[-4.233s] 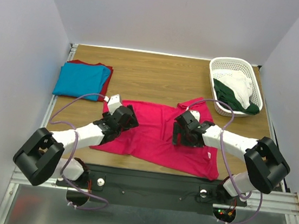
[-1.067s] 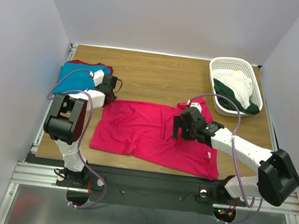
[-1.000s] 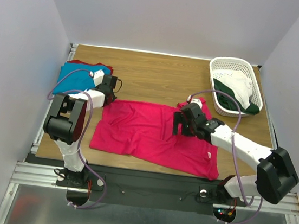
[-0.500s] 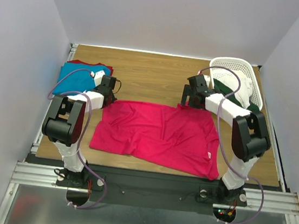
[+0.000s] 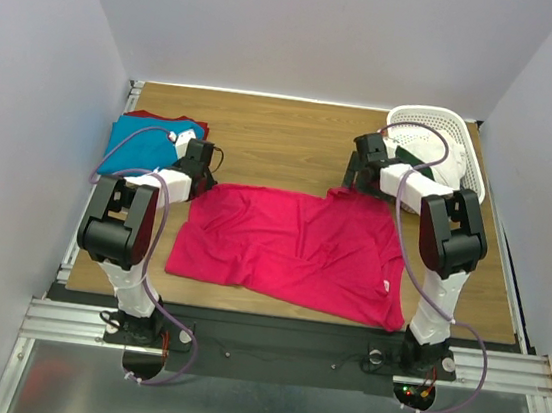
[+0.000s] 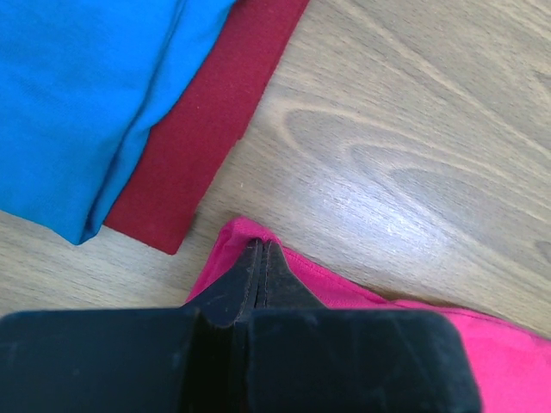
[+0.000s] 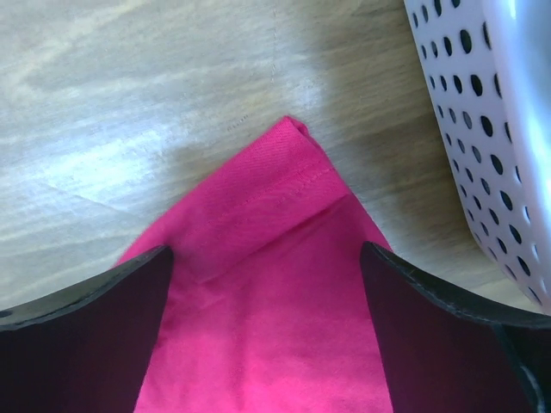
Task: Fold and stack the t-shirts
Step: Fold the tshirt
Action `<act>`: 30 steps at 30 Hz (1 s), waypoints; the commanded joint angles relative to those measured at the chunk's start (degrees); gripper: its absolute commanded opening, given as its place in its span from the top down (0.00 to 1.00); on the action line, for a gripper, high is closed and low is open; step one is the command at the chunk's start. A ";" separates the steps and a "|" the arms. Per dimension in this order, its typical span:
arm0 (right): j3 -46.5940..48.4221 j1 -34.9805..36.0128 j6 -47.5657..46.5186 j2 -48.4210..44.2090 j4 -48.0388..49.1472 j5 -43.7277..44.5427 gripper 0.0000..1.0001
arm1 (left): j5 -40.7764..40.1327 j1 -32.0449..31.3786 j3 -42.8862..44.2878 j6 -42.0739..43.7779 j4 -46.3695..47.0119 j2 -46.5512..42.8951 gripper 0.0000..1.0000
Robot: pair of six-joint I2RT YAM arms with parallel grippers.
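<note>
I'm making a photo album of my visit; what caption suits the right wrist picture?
Open fingers frame a corner of the crimson-pink t-shirt on the wooden table, beside the white lattice basket.

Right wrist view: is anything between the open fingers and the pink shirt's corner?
Nothing visible. The right gripper is open over the pink t-shirt, whose corner lies bare on the table. The white basket stands off to one side, not between.
</note>
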 commanded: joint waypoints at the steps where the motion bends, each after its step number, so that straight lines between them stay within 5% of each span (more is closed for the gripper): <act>1: 0.15 0.00 2.78 0.20 4.60 2.72 0.08 | 0.28 0.28 -0.94 1.03 0.84 -2.43 1.00; 6: -0.12 -0.18 3.05 0.64 6.28 5.01 0.22 | 0.11 0.28 -1.29 1.38 0.92 -2.78 1.00; 19: 0.41 -0.35 3.84 4.51 7.77 3.78 0.36 | -0.07 0.28 -1.56 1.74 0.48 -3.92 1.00; 24: 0.85 -0.35 3.75 4.68 7.95 4.57 0.60 | -0.16 0.45 -1.65 1.82 0.40 -4.36 1.00; 30: 1.29 -0.35 2.70 2.40 7.95 5.71 0.61 | -0.16 0.63 -1.38 2.09 0.22 -4.10 1.00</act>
